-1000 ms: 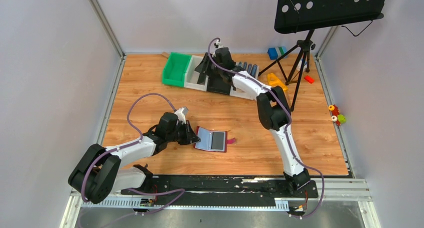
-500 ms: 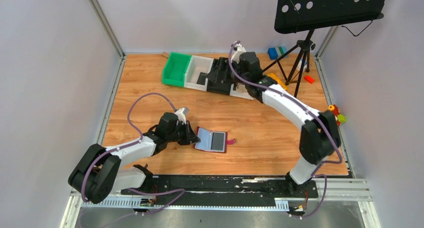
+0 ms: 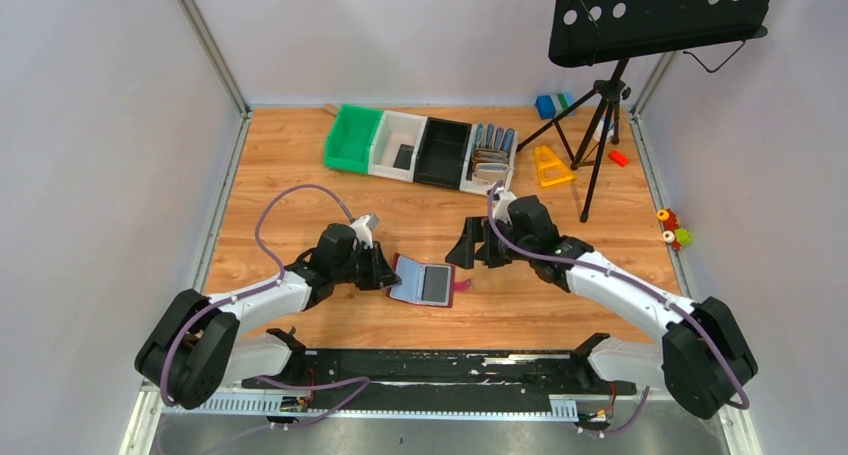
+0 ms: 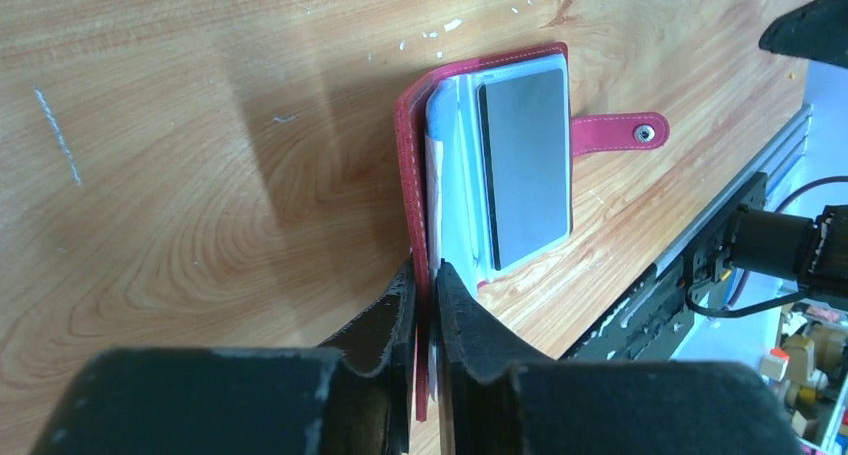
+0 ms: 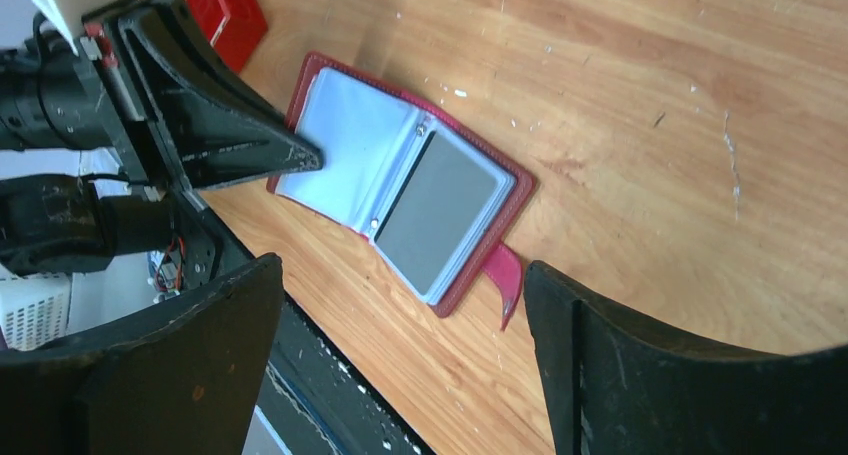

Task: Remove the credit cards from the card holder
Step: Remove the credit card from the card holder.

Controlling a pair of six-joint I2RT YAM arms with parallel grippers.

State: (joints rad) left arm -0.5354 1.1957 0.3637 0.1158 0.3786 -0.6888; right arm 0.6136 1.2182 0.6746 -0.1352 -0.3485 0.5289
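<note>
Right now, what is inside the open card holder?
In the card holder, one dark grey card shows on the right; the left sleeve looks empty. Anything beneath the sleeves is covered.

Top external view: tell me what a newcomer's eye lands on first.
The open maroon card holder in the middle of the wooden table, a grey card showing in its right half, draws the eye first. The left hand pinches its left cover, while the right hand hangs open near its snap tab. The black music stand looms at the top right.
</note>
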